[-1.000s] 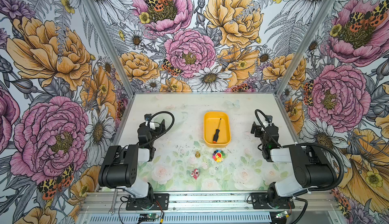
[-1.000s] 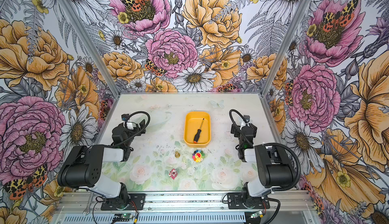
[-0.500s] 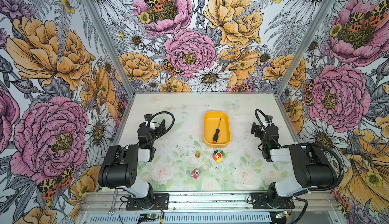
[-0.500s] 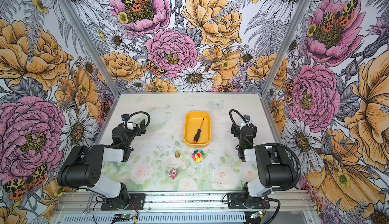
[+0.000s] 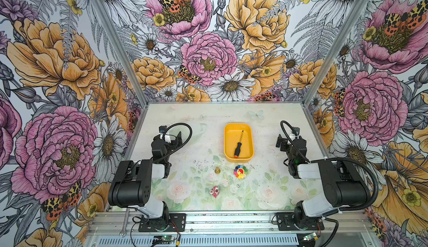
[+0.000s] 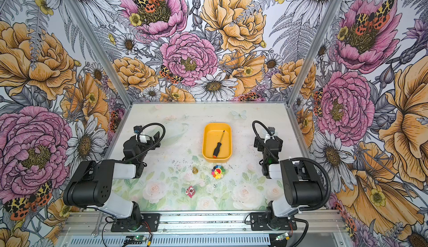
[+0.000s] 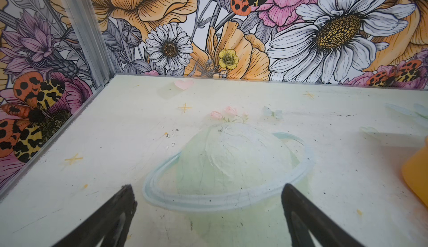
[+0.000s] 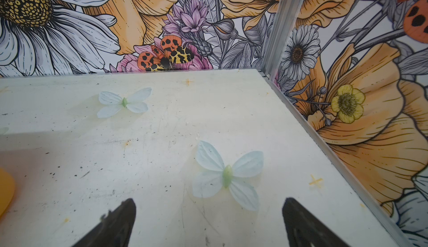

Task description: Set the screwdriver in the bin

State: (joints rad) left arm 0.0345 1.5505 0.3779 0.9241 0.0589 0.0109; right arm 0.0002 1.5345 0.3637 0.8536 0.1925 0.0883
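The screwdriver point(image 5: 238, 147) point(image 6: 218, 145), black-handled with an orange butt end, lies slantwise inside the yellow-orange bin point(image 5: 226, 141) point(image 6: 204, 141) at the middle of the table. A corner of the bin point(image 7: 416, 176) point(image 8: 5, 194) shows at the edge of each wrist view. My left gripper point(image 5: 172, 135) point(image 6: 152, 135) point(image 7: 207, 193) rests left of the bin, open, with only bare table between its fingers. My right gripper point(image 5: 283, 139) point(image 6: 260, 139) point(image 8: 208, 207) rests right of the bin, open and holding nothing.
In front of the bin sit a small brass piece point(image 5: 217, 170), a rainbow flower toy point(image 5: 240, 172), a tiny die point(image 5: 239, 185) and a red-and-white toy point(image 5: 215, 191). A silver wrench point(image 5: 124, 222) lies on the front rail. Floral walls enclose three sides.
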